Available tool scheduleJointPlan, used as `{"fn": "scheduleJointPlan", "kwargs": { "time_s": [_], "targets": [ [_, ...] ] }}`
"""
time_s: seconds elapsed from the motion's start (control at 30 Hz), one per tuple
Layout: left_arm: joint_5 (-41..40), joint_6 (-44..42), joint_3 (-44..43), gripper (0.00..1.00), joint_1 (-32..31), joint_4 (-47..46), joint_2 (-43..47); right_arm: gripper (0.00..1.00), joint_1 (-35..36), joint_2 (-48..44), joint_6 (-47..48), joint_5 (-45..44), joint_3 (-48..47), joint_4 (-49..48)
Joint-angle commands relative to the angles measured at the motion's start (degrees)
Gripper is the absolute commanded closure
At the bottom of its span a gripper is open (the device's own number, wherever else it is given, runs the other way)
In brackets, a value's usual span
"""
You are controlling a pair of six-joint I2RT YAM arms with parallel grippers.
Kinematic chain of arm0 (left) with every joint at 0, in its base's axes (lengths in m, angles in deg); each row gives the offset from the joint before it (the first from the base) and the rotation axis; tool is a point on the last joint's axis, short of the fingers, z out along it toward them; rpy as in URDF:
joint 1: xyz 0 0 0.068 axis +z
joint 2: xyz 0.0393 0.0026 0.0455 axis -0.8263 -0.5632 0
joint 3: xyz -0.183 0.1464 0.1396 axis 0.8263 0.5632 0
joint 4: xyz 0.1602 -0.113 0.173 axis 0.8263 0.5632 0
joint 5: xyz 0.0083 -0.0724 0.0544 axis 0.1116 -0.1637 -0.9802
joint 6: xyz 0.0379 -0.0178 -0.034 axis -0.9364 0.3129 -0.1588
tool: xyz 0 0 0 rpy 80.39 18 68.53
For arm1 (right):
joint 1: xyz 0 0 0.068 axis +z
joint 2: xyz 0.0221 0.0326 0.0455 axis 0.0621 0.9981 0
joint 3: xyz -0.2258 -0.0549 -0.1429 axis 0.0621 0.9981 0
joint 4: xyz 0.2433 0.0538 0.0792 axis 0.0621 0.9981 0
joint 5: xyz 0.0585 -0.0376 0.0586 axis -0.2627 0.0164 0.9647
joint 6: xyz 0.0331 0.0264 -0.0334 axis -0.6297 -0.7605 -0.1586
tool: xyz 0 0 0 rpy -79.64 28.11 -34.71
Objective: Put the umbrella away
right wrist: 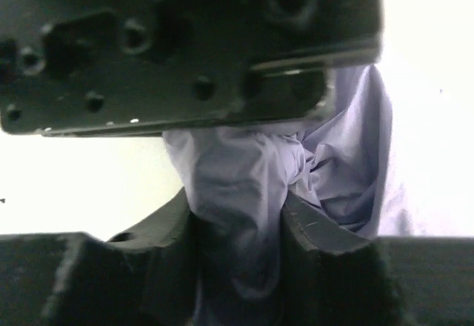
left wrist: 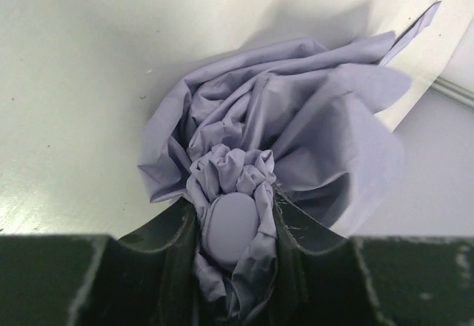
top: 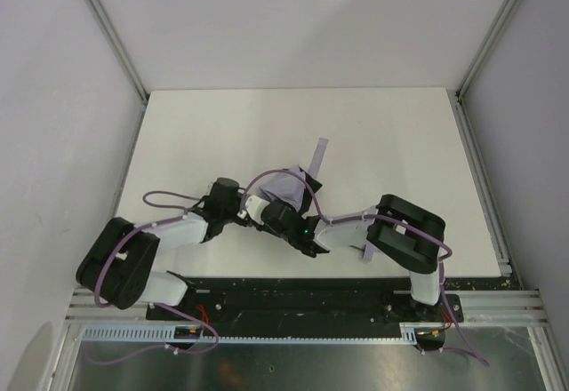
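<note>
The umbrella [left wrist: 296, 133] sits pinched in left claw [left wrist: 235, 218] and right claw [right wrist: 237, 226].

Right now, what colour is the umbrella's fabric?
The umbrella fabric is plain pale lavender, with no pattern; it shows clearest in the left wrist view.

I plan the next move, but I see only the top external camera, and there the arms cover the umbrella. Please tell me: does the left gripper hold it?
Observer: Yes. The left wrist view shows the left gripper shut on a pale oval end piece of the umbrella.
Operator: And the right gripper?
Observer: Its wrist view shows the right gripper with a bunch of canopy fabric pinched between its fingers.
Operator: Is the canopy rolled tight?
Observer: No. From the left wrist it looks crumpled, in loose folds over the table.
</note>
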Motion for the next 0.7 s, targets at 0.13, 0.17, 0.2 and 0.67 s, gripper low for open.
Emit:
{"fn": "scheduleJointPlan", "kwargs": {
  "time_s": [0.13,0.17,0.2,0.67],
  "targets": [
    [2.2,-2.0,0.1,0.97,1.0,7.8,7.2,0.99,-6.6,3.5,-12.4,18.4,0.7,7.1],
    [2.0,-2.8,0.1,0.90,1.3,7.7,8.0,0.99,-7.5,3.7,-13.4,22.2,0.9,7.7],
    [1.6,-4.0,-0.2,0.79,1.4,7.7,8.9,1.00,-8.1,3.9,-13.9,25.5,1.1,8.1],
    [-1.5,-17.9,1.8,0.01,13.6,6.9,22.3,1.00,-18.3,9.8,-15.7,55.3,1.6,5.8]
  ]
}}
